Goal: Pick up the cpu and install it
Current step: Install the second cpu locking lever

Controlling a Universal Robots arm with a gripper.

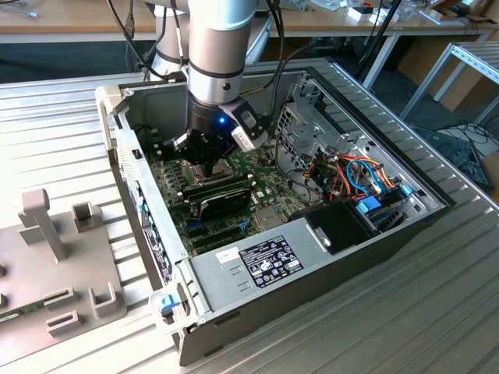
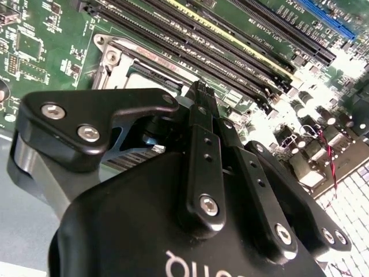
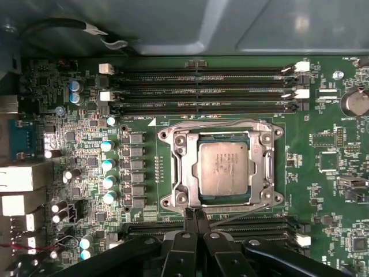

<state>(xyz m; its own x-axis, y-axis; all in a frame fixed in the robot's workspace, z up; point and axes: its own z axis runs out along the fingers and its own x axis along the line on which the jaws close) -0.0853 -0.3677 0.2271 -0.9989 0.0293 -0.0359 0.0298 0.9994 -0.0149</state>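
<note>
gripper: black 2-finger gripper (image 3: 195, 216) on the grey robot arm (image 1: 222, 47), nearest the camera in both wrist views; fingers (image 2: 199, 109) pressed together, no gap, nothing between them; tips sit just beside the socket edge, by the memory slots on that side
case: open grey metal desktop case (image 1: 405, 226) on a ribbed metal table (image 1: 437, 312); the arm reaches down into it
motherboard: green motherboard (image 3: 340, 161) on the case floor, under the gripper
power supply: silver box power supply (image 1: 257, 261) with a black label, at the case end nearest the exterior camera
memory slots: long black memory slots (image 3: 202, 89) on 1 side of the socket, more on the gripper's side; all look empty
socket frame: hinged silver metal socket frame (image 3: 179, 167), square; reads as lying down around the chip, though whether it is locked is not clear
cpu: small flat square cpu with a dull silver-grey metal top (image 3: 223, 168); lies flat inside the socket frame, level, not tilted; gripper is not touching it
step in hand: my read, pick and place are done; chip looks seated and released, gripper is empty at the socket edge
next move calls for: judgement only, anything further near the socket needs light vertical contact and no sideways drag; pins under the chip are fragile, slots and capacitors crowd close
</note>
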